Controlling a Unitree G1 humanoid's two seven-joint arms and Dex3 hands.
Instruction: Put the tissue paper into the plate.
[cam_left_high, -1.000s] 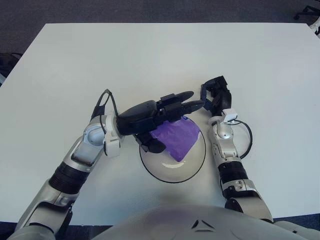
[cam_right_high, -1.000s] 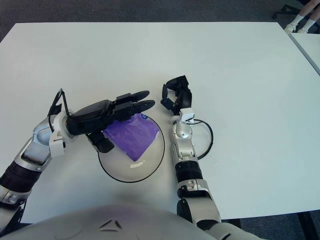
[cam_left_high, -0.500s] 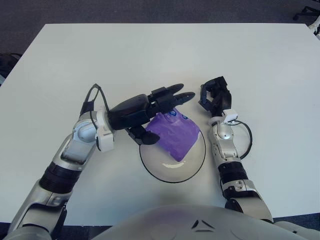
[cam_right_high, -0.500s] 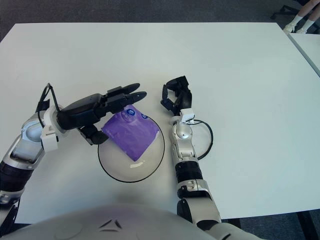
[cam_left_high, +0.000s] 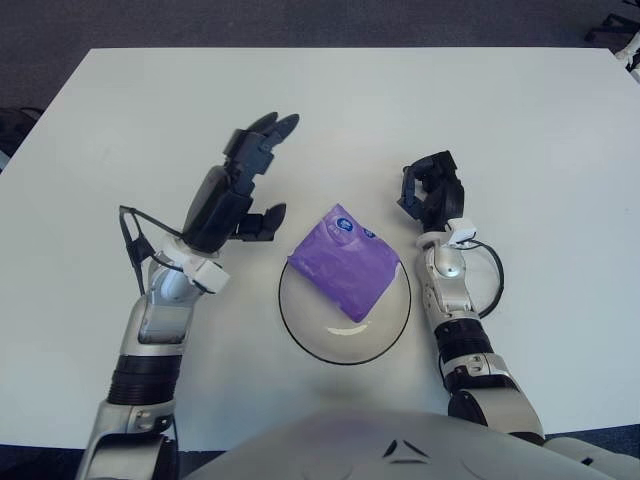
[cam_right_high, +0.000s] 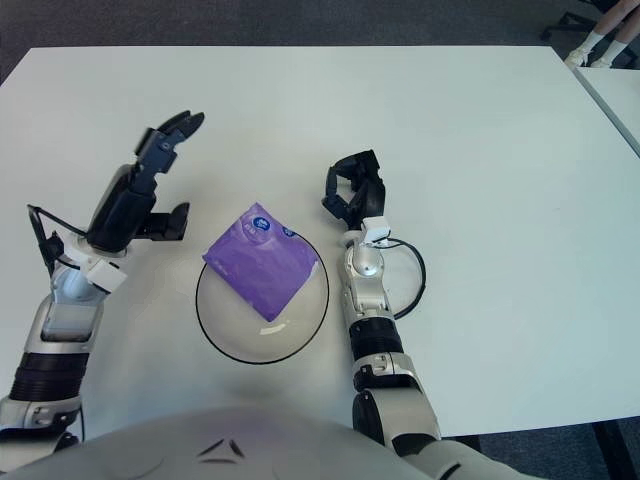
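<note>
A purple tissue pack (cam_left_high: 345, 262) lies in the clear round plate (cam_left_high: 316, 336), its upper left corner over the rim. My left hand (cam_left_high: 236, 188) is raised left of the plate, clear of the pack, fingers spread and empty. My right hand (cam_left_high: 429, 189) rests on the table just right of the plate, fingers curled, holding nothing.
The white table (cam_left_high: 480, 110) spreads all around the plate. A black cable (cam_left_high: 492, 275) loops beside my right wrist. The table's front edge runs close below the plate.
My left hand has let go of the tissue pack, drawn back to the left and lifted with its fingers spread. The pack stays in the plate. My right hand has not moved.
</note>
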